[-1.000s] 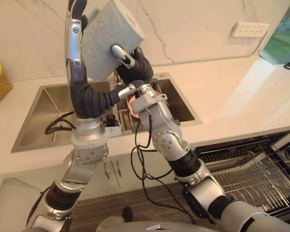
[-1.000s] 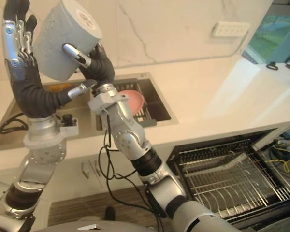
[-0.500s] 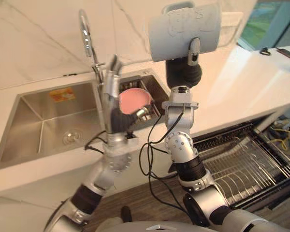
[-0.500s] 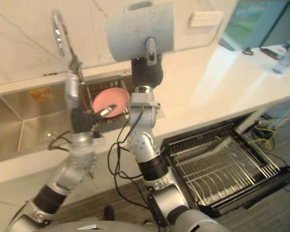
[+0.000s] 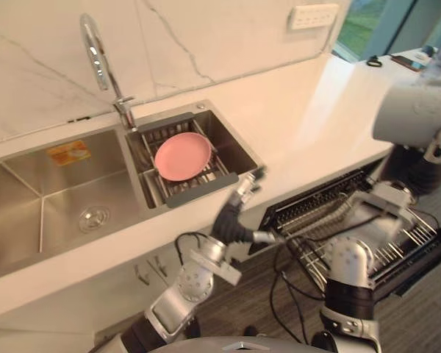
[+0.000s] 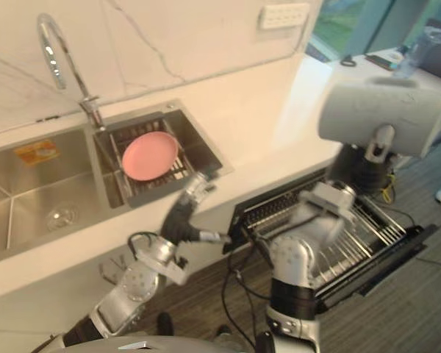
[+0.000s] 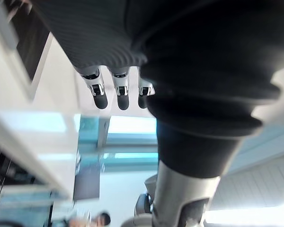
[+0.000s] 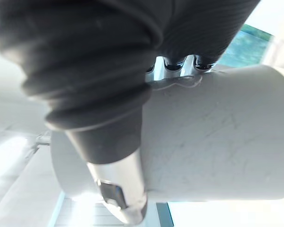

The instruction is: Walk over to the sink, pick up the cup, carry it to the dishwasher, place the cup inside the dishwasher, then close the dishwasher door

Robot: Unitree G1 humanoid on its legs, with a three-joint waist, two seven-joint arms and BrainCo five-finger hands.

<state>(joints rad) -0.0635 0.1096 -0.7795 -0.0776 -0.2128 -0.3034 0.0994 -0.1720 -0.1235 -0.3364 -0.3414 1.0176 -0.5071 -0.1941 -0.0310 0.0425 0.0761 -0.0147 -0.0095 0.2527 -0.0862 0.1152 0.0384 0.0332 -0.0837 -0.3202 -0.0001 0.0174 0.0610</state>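
- Wall: pale marble with thin grey veins, running along the far side of the room.
- Socket plate: white, on the wall at far right.
- Counter: white and glossy, against the wall, running on to the right.
- Window: far right, past the counter's end, with green outside.
- Light: daylight gleams on the counter near the window.
- Cabinet doors: pale, under the counter's near edge, with small handles.
- Floor: grey-brown planks, near and right.
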